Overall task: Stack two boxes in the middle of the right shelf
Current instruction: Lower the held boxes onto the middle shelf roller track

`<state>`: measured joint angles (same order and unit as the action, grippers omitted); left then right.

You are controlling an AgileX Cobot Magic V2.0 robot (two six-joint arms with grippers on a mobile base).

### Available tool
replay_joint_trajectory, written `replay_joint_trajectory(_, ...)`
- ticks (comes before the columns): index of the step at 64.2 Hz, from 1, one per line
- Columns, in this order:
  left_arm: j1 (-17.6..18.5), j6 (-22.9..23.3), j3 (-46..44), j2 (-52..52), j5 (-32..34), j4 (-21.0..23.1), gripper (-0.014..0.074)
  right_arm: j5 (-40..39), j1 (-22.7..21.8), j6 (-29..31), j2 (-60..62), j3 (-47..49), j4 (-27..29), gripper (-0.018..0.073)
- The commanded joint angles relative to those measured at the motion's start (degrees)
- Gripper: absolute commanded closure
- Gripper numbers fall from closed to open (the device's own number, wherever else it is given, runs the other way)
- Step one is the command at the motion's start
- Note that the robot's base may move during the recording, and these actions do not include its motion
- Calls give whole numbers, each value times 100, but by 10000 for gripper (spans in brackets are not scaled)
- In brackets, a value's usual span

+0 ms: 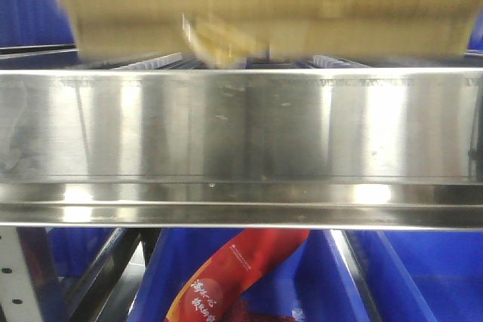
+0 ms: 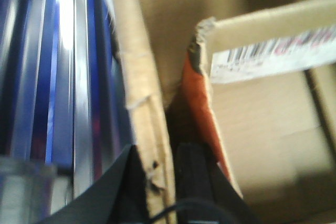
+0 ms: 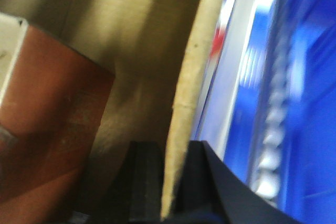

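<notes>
Above the shelf [image 1: 241, 130], just over its mirror-bright front lip, the cardboard box [image 1: 264, 5] hangs motion-blurred. The left gripper [image 2: 157, 182] pinches one side wall, and the right gripper [image 3: 176, 182] clamps the opposite wall between narrow jaws. Inside lies what looks like a smaller labelled carton [image 2: 273, 103] (the view is soft). The danger is that thin, dented walls may buckle or slip in such edge-only grips, catching the peeling tape [image 1: 215, 41] on the lip.
</notes>
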<state>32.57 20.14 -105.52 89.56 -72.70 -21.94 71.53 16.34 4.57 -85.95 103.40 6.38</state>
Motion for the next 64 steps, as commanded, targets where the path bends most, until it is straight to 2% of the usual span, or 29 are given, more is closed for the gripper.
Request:
replay_joint_trajectory(1, -90, -37, 92, -61, 274, -213, 706, -156, -9, 83, -32, 42, 131, 711)
replay_joint_trajectory(6, -160, -37, 91, -61, 274, -55, 654, -156, -9, 83, -68, 42, 131, 697)
replay_joint_trajectory(11, -159, -37, 91, -61, 274, 77, 514, -156, -9, 83, -68, 42, 131, 616)
replay_joint_trajectory(16, -159, -37, 91, -61, 274, 77, 320, -156, -9, 83, -68, 53, 131, 448)
replay_joint_trajectory(17, -159, -37, 91, -61, 274, 77, 253, -156, -9, 83, -55, 53, 131, 410)
replay_joint_trajectory(24, -159, -37, 81, -61, 274, 117, -31, -156, -9, 26, 31, 53, 131, 111)
replay_joint_trajectory(29, -159, -37, 74, -130, 274, 117, 31, -179, -9, 2, 136, 53, 131, -20)
replay_joint_trajectory(41, -159, -37, 74, -550, 274, 127, 165, -312, -9, -14, 619, 62, 161, -9)
replay_joint_trajectory(47, -159, -37, 74, -955, 274, 215, 288, -302, -9, -14, 951, 51, 183, 35)
replay_joint_trajectory(54, -159, -37, 96, -1432, 274, 242, 486, -314, -9, -14, 1344, -35, 184, 206)
replay_joint_trajectory(61, -159, -37, 307, -1937, 274, 242, 695, -459, -9, -14, 1800, -353, 184, 498)
replay_joint_trajectory(64, -159, -37, 503, -2196, 274, 230, 708, -606, -9, -14, 2035, -585, 184, 628)
